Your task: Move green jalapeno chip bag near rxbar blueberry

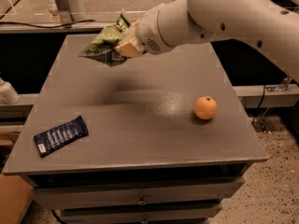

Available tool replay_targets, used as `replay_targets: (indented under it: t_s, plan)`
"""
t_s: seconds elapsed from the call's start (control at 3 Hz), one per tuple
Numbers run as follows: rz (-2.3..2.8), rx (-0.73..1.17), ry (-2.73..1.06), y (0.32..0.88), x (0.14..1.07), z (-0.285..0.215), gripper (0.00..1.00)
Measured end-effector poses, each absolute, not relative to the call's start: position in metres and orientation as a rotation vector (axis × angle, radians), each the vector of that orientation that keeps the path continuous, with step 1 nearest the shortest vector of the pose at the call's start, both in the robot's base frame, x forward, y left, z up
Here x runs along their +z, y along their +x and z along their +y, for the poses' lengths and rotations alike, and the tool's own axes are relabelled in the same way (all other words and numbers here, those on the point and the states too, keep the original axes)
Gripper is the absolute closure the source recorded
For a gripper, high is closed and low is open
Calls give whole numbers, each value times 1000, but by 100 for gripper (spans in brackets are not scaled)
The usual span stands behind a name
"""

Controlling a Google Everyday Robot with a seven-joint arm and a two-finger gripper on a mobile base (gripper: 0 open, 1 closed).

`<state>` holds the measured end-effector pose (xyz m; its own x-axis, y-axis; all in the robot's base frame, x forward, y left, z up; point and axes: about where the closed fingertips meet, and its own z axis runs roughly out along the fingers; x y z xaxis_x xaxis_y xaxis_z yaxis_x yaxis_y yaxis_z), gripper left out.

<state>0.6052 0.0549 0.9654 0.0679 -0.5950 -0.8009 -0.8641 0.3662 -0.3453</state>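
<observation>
My gripper (122,45) is shut on the green jalapeno chip bag (102,45), a crinkled green bag, and holds it in the air above the back left part of the grey table (140,139). The bag's shadow falls on the table below it. The rxbar blueberry (60,135), a flat dark navy wrapper with white lettering, lies on the table near its front left corner, well below and left of the gripper. My white arm (224,13) reaches in from the upper right.
An orange (205,108) sits on the right side of the table. Drawers (140,197) run under the table's front edge. A white object (7,91) stands off the table's left edge. A metal post (60,3) stands behind the table.
</observation>
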Motion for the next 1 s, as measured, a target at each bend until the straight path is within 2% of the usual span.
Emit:
replay_targets:
  t_s: [1.0]
  plan:
    - [1628,445,-1394,584,957,76,100]
